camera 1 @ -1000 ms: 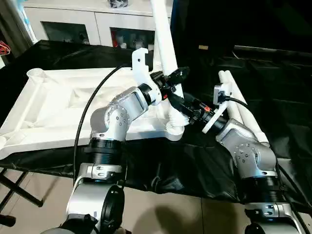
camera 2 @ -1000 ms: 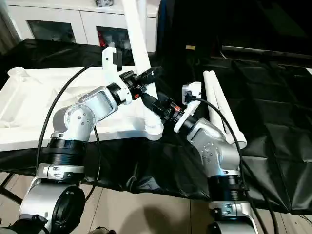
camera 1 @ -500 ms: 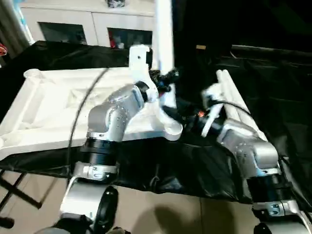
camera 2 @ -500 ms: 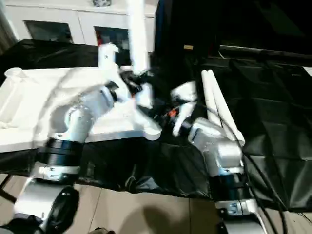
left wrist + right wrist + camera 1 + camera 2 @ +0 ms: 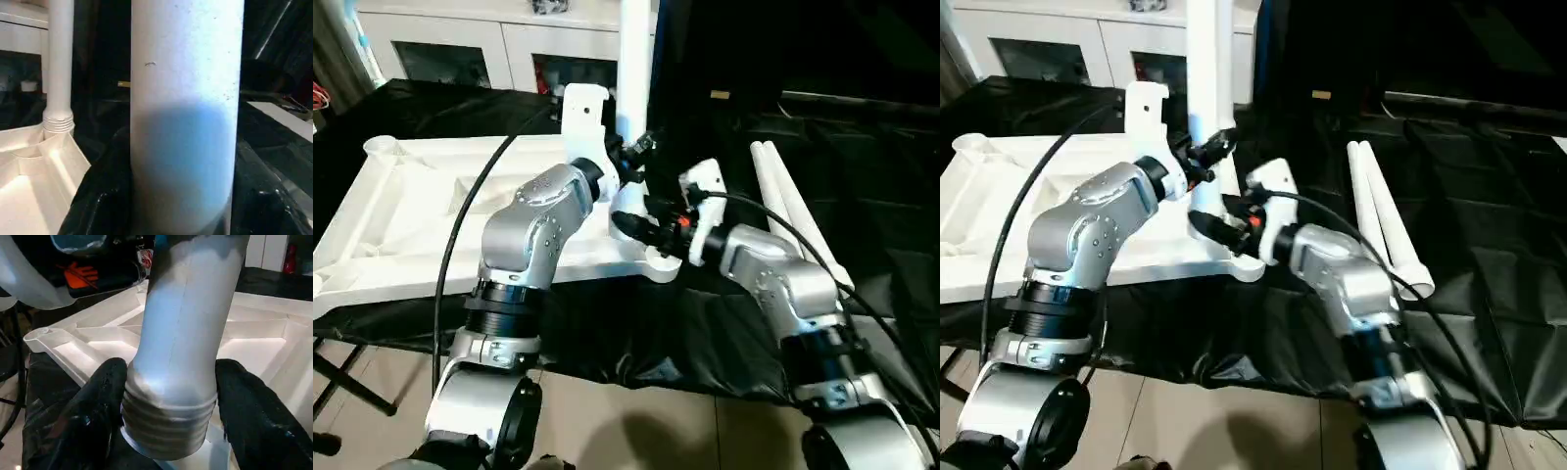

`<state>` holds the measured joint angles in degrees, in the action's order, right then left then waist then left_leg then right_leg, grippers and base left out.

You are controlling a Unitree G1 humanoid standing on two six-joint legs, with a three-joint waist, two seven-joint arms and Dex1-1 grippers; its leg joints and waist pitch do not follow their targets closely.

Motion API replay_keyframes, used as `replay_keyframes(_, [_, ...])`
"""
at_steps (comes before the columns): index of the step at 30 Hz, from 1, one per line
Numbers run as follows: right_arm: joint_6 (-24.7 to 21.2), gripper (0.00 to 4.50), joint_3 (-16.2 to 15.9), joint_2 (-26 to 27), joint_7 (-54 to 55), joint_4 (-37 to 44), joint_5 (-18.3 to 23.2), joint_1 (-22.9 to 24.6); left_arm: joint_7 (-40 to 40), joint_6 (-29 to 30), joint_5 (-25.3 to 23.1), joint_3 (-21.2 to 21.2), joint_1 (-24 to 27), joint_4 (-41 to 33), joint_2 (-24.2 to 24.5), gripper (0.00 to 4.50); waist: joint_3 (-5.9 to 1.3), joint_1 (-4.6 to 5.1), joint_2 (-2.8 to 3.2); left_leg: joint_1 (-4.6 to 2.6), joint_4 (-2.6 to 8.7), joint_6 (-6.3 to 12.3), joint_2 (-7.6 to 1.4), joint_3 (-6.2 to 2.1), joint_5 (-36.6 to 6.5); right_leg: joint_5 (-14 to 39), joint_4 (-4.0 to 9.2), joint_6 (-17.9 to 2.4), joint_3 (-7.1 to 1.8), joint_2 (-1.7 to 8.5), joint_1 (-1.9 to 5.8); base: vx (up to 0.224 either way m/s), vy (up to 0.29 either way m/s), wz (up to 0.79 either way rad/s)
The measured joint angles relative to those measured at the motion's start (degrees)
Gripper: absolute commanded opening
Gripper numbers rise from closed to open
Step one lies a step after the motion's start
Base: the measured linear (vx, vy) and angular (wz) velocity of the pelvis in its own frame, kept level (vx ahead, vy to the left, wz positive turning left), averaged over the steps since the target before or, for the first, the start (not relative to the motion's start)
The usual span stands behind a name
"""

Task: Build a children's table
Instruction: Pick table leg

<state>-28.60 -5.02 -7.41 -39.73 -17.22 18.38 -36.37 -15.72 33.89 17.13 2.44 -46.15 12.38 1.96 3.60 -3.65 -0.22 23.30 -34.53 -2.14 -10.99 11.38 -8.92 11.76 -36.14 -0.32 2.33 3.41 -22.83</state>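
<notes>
- The children's table (image 5: 431,211) is shown inverted on the black-draped tabletop (image 5: 862,176), ribbed underside up, so that the corner sockets are open to receive legs.
- A far corner socket (image 5: 57,128) is seen in the left wrist view with one leg (image 5: 60,54) already standing upright in it.
- The left gripper (image 5: 631,162) is set partway up a second leg (image 5: 634,59), which is held upright; the jaws are clamped on the shaft, one black finger (image 5: 105,196) showing on each side of it. This higher grip is judged to steady the leg and keep it vertical.
- The near right corner (image 5: 658,262) of the table is near this leg's threaded end (image 5: 166,423), which hangs free above the table and is not in the socket.
- The right gripper (image 5: 641,227) is placed low on the same leg, just above the thread. Its jaws flank the base, with the pads (image 5: 105,396) standing near the white surface, but whether they press on it or stand slightly apart cannot be told. The low position is judged to serve guiding or turning the end into the socket.
- Two spare legs (image 5: 788,211) lie side by side on the cloth to the right, well apart from the table, within reach for the corners not yet fitted.
</notes>
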Motion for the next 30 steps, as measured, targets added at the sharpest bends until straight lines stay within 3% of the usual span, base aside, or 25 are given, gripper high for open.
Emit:
replay_keyframes(14, [-0.17,2.58,-0.23,0.30,-0.28,-1.00,0.02,-0.13,0.39,0.65,-0.82,0.03,1.28,-1.47,-0.32,1.98,0.02,-0.03,-0.09,0.00,0.00,0.00,0.00,0.00,0.00,0.00,0.00,0.00,0.00,0.00,0.00,0.000,0.000,0.00])
replay_keyframes(17, [-1.50,3.27,0.01,0.58,-0.38,-0.99,0.50,-0.13,0.39,0.95,-0.88,0.03,1.58,-1.47,-0.30,1.98,0.02,-0.01,-0.10,0.00,0.00,0.00,0.00,0.00,0.00,-0.01,-0.01,0.00,0.00,0.00,0.00,0.000,0.000,0.00])
replay_keyframes(22, [-2.07,3.39,-1.31,0.37,1.12,-2.57,-1.34,-0.15,-0.45,0.96,-0.39,-1.79,1.61,-3.07,-2.39,1.98,0.01,-0.46,-0.13,0.02,-0.01,0.01,0.01,0.01,0.00,-0.01,0.00,0.00,0.00,0.02,0.00,0.000,0.000,0.00])
replay_keyframes(26, [-2.25,3.39,-1.39,0.41,1.99,-3.69,-1.89,-0.17,-1.03,1.15,0.06,-2.65,1.61,-3.31,-2.49,1.98,0.01,-0.21,-0.12,-0.03,-0.01,-0.02,-0.02,0.01,0.01,-0.01,-0.05,0.00,0.00,0.00,0.00,0.000,0.000,0.00])
replay_keyframes(30, [-2.29,3.02,-1.37,0.68,2.25,-3.83,-1.99,-0.17,-1.35,1.19,0.04,-2.64,1.61,-3.38,-2.21,1.98,0.01,0.02,-0.12,-0.02,-0.01,-0.01,-0.01,0.01,0.01,-0.01,-0.04,0.00,0.00,0.00,-0.01,0.000,0.000,0.00])
